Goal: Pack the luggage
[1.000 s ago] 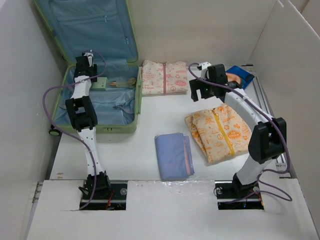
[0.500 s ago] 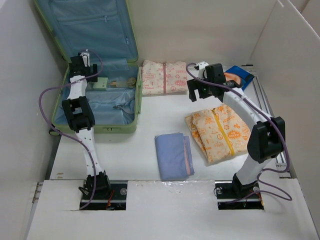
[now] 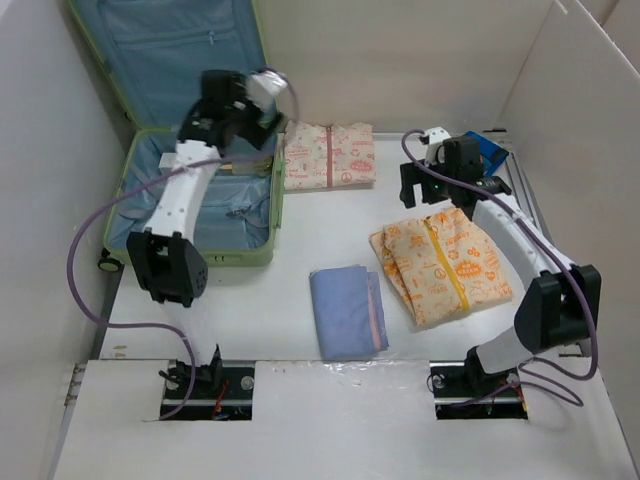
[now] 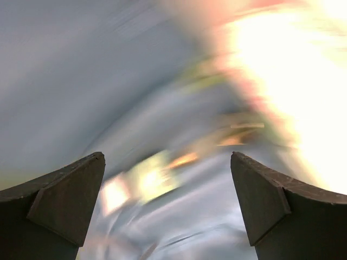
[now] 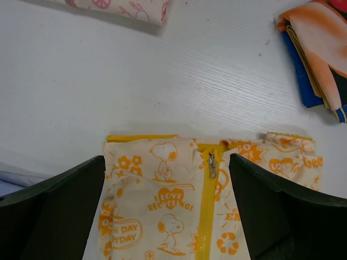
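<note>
Luggage [image 3: 160,50] has smooth plastic shell, cloth lining; orange pouch [image 5: 162,203] matt printed cloth.

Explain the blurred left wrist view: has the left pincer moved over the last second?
Yes: the left pincer swung right, from the luggage's left half to its right rim.

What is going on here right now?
Packing of an open green suitcase is under way. The left gripper hangs open over its right side, near a pink zip bag; the right gripper hangs open above an orange zip bag. Both bags and a folded blue cloth lie on the table, not yet packed.
</note>
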You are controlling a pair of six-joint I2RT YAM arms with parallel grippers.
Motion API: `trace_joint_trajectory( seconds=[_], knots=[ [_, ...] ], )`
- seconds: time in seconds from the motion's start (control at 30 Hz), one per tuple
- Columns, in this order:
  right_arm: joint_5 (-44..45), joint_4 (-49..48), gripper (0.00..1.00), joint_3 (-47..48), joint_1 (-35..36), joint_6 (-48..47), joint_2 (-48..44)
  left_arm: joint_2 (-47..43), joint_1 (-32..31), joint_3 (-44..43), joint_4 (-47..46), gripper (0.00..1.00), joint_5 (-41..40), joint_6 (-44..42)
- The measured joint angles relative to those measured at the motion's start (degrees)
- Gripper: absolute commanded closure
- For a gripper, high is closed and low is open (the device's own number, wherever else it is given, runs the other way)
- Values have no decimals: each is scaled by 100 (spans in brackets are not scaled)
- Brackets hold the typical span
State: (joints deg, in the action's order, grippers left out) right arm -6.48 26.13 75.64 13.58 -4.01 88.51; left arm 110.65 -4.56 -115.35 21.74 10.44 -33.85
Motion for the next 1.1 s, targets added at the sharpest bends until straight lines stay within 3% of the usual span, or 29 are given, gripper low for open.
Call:
trace_joint_trajectory(
  seconds=[0.17, 0.3, 0.47, 0.63, 0.97, 1.1],
  knots=[
    [-181, -129, 0, -522, -299, 42, -671, -527, -1838, 372, 1445, 1, 1707, -1333],
    [-238, -289, 0, -977, -435, 90, -1357, -177, -2361, 776, 2518, 1, 2524, -1945],
    [-243, -446, 0, -1436, -280, 225, -2109, 925, -2892, 1034, 3032, 1, 2601, -2170],
    [-197, -496, 0, -1871, -92, 400, -2673, 1353, -3311, 1655, 2979, 1, 2592, -2133],
    [201, -472, 0, -2411, 258, 752, -3436, 988, -3786, 2409, 2015, 1, 2208, -1532],
    [404, -468, 0, -2409, 391, 791, -3491, 909, -3814, 2577, 1744, 26, 2151, -1340]
  ],
)
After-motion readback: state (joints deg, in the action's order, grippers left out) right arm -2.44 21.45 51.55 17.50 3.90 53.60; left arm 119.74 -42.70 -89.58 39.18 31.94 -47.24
